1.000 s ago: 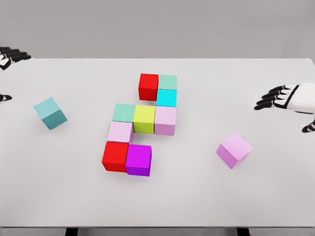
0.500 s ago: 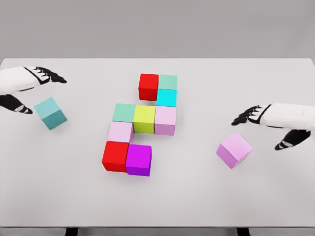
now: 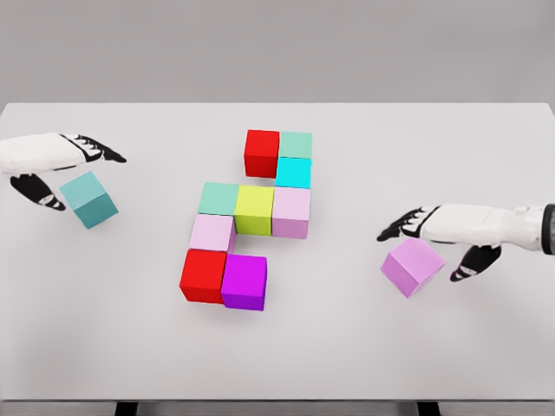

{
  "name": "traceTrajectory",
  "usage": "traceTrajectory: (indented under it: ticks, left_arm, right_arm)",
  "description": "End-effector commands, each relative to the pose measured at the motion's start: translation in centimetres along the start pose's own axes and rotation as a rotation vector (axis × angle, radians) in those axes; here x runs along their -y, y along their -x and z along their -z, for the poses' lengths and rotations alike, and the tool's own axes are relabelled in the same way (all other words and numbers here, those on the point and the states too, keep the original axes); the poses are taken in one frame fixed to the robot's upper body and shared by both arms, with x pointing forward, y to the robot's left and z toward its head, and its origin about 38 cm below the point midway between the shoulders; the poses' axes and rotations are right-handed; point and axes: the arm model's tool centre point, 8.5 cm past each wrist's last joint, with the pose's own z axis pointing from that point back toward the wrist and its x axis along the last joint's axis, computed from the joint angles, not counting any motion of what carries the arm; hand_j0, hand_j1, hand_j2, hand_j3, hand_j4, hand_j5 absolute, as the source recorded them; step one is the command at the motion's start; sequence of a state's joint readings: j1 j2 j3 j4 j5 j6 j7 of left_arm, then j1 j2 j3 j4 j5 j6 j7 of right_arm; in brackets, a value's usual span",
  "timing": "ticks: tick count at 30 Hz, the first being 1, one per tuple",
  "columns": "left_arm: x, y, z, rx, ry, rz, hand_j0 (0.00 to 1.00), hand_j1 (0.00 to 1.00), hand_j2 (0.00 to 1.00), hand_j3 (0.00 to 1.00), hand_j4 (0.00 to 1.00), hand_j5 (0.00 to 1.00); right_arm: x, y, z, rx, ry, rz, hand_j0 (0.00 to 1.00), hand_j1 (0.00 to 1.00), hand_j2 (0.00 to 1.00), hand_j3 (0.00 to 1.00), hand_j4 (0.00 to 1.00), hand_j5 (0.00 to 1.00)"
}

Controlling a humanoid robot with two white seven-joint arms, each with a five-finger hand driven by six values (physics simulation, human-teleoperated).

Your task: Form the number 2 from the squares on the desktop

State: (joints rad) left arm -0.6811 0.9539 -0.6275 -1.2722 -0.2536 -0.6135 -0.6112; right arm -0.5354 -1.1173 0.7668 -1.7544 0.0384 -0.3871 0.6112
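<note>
My left hand point(image 3: 48, 160) straddles the teal cube point(image 3: 89, 199) near the counter's point(image 3: 347, 347) left edge, fingers spread, not closed; my right hand point(image 3: 451, 230) likewise over the pink cube point(image 3: 413, 266) toward the right edge.

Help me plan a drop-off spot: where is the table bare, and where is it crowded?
Bare: the table front strip below the red cube and magenta cube, and the gap between cyan cube and right hand. Crowded: the centre cluster, and by the teal cube under the left hand.
</note>
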Motion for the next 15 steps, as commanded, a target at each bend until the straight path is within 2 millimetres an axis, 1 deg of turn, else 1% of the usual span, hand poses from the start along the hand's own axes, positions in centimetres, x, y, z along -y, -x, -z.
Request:
traceTrajectory:
  ticks: [1, 2, 4, 8, 9, 11, 13, 15]
  left_arm:
    - [0.5, 0.3, 0.1, -0.025, 0.034, 0.027, 1.00, 1.00, 1.00, 1.00, 1.00, 1.00]
    - [0.6, 0.3, 0.2, -0.034, 0.044, 0.039, 1.00, 1.00, 1.00, 1.00, 1.00, 1.00]
    - [0.7, 0.4, 0.2, -0.046, 0.059, 0.059, 1.00, 1.00, 1.00, 1.00, 1.00, 1.00]
    - [0.7, 0.4, 0.6, -0.048, 0.064, 0.070, 1.00, 1.00, 1.00, 1.00, 1.00, 1.00]
    - [0.7, 0.2, 0.9, -0.043, 0.064, 0.072, 1.00, 1.00, 1.00, 1.00, 1.00, 1.00]
    - [1.1, 0.1, 1.9, -0.040, 0.066, 0.065, 1.00, 1.00, 1.00, 1.00, 1.00, 1.00]
    - [1.3, 0.2, 2.2, -0.045, 0.075, 0.069, 1.00, 1.00, 1.00, 1.00, 1.00, 1.00]
    - [1.4, 0.1, 2.6, -0.040, 0.074, 0.064, 1.00, 1.00, 1.00, 1.00, 1.00, 1.00]
  right_arm:
    - [-0.5, -0.1, 0.4, 0.005, -0.014, 0.012, 1.00, 1.00, 1.00, 1.00, 1.00, 1.00]
    - [-0.4, 0.0, 0.4, -0.001, -0.014, 0.007, 1.00, 1.00, 1.00, 1.00, 1.00, 1.00]
    - [-0.4, 0.0, 1.0, -0.013, -0.007, 0.028, 1.00, 1.00, 1.00, 1.00, 1.00, 1.00]
    - [-0.7, 0.0, 1.3, -0.019, -0.019, 0.024, 1.00, 1.00, 1.00, 1.00, 1.00, 1.00]
    - [-0.7, 0.0, 1.3, -0.020, -0.021, 0.021, 1.00, 1.00, 1.00, 1.00, 1.00, 1.00]
    - [-0.8, -0.2, 2.0, -0.013, -0.023, 0.012, 1.00, 1.00, 1.00, 1.00, 1.00, 1.00]
    - [-0.8, -0.2, 2.0, -0.013, -0.024, 0.011, 1.00, 1.00, 1.00, 1.00, 1.00, 1.00]
    - [-0.9, 0.0, 2.0, -0.023, -0.029, 0.002, 0.96, 0.96, 0.96, 0.96, 0.96, 0.96]
